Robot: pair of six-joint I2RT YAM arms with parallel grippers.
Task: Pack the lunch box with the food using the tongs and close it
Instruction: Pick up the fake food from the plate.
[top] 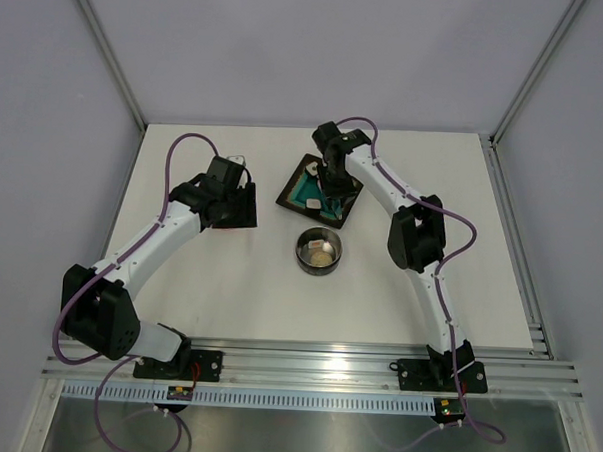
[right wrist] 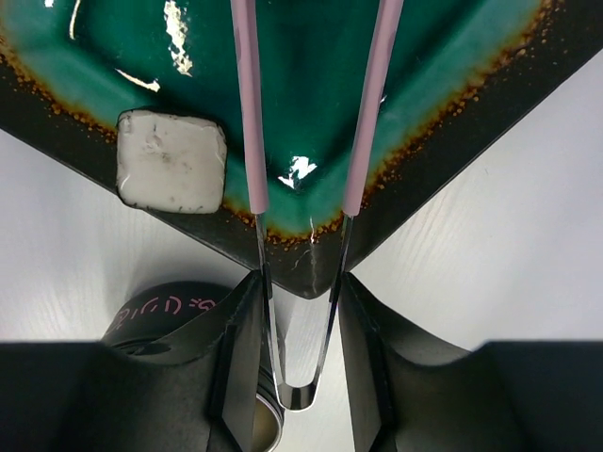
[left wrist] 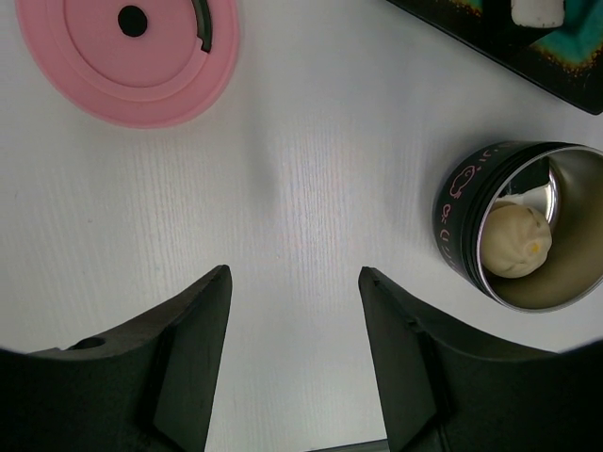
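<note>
Pink print on dark outer wall of lunch box (left wrist: pixel 450 212): small cartoon outline near rim, then curved row of letters. In left wrist view it is seen sideways and foreshortened, so no word legible. Same pink marks appear in right wrist view, low on same wall and partly cut off: bracket-like strokes and a swirl, unreadable. No other text, number or label legible in any view.

Right wrist view: the tongs (right wrist: pixel 250 113) run off the top edge, so no tips to see, and the lunch box (right wrist: pixel 155 315) is mostly tucked behind the right gripper (right wrist: pixel 298 282). Left wrist view clips the pink lid (left wrist: pixel 122 61) and a white food piece (left wrist: pixel 537 9) at the top.
</note>
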